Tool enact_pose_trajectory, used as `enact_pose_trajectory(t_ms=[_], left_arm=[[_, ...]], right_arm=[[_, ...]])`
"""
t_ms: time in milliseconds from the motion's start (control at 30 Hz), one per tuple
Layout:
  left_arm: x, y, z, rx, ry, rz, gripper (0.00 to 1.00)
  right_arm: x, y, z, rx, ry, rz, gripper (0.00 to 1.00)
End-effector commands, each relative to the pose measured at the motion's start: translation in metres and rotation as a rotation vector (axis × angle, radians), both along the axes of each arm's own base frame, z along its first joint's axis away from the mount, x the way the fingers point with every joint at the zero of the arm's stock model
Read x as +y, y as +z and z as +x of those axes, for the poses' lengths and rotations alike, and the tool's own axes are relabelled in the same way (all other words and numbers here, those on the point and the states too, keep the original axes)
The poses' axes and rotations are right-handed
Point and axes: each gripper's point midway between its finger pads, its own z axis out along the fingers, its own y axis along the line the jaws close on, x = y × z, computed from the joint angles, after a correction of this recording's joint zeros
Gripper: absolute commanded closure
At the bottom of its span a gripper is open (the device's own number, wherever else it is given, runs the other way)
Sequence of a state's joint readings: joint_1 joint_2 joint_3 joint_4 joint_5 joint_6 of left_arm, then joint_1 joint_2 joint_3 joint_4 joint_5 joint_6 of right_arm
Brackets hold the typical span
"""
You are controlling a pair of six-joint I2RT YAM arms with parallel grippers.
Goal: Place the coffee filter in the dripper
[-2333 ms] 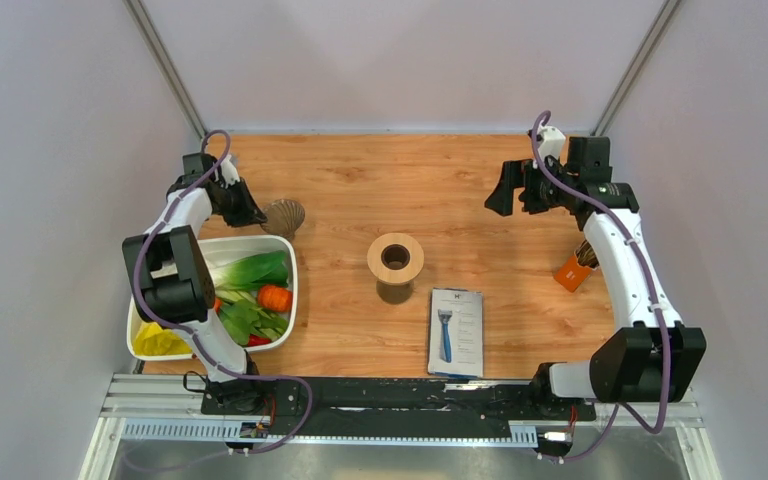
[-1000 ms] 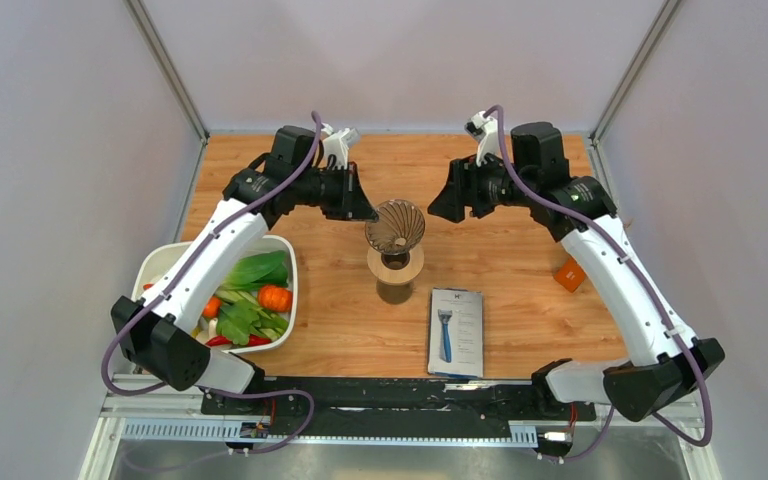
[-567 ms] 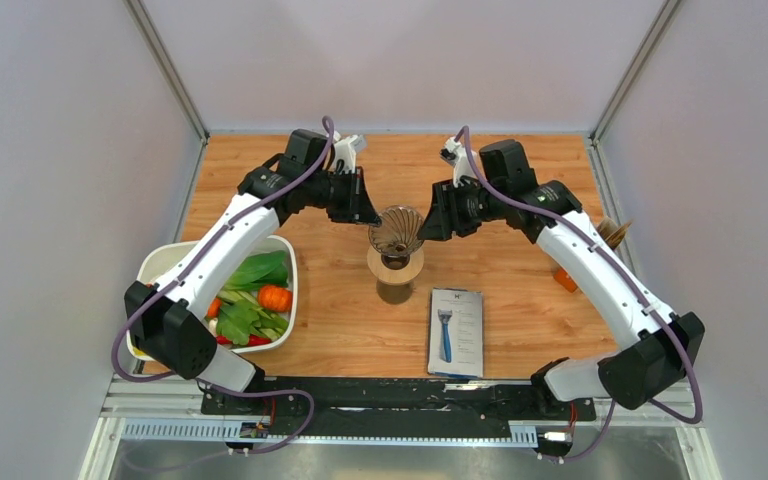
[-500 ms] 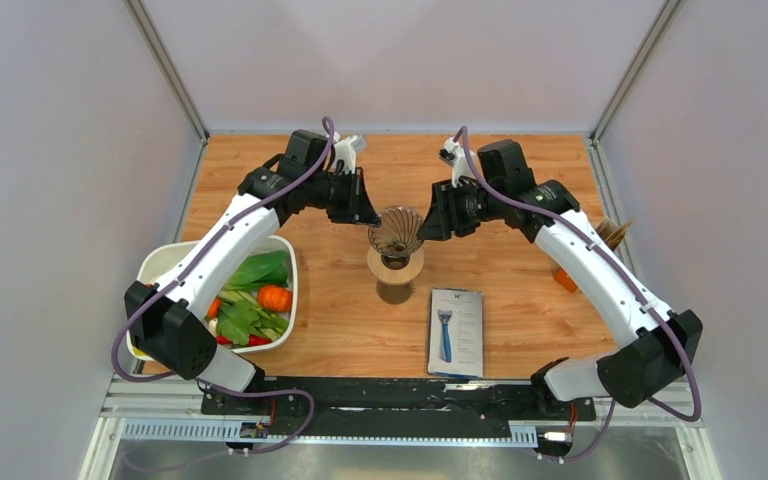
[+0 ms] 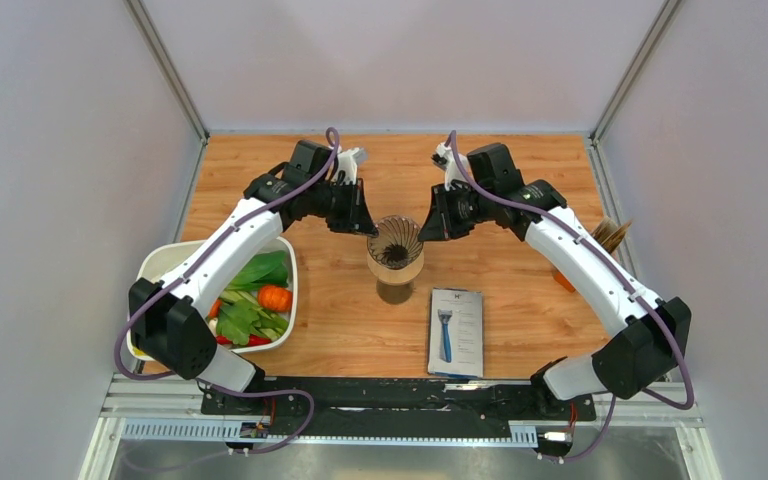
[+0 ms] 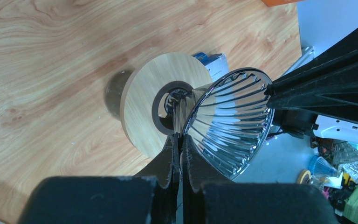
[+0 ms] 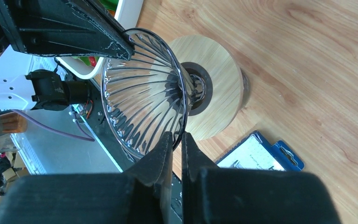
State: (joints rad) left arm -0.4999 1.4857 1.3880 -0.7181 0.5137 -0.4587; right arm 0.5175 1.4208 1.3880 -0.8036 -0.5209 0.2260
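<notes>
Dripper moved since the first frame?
Yes. The dripper went right, from beside the white tub to the wooden stand at mid-table.

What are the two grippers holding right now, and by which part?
Both hold the dripper by its rim: the left gripper pinches one side, the right gripper the opposite side.
</notes>
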Motion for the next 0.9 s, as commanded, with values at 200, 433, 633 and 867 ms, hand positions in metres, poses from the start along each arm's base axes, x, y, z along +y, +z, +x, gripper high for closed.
enact_pose_trajectory(t_ms=[200, 433, 633, 867], left_arm=[[-0.007, 0.005, 0.005, -0.048, -0.023, -0.027, 1.00], [-0.010, 0.008, 0.002, -0.035, -0.035, -0.044, 1.00], [-0.007, 0.001, 0.004, -0.030, -0.030, -0.021, 1.00], [-0.008, -0.009, 0.003, -0.012, -0.035, -0.011, 1.00]], right_arm=[[0.004, -0.004, 0.005, -0.035, 0.013, -0.004, 1.00], [0.007, -0.008, -0.003, 0.004, 0.035, 0.017, 1.00], [0.005, -0.018, 0.000, 0.013, 0.031, -0.004, 1.00], [0.000, -0.028, 0.006, 0.014, 0.013, -0.037, 1.00]])
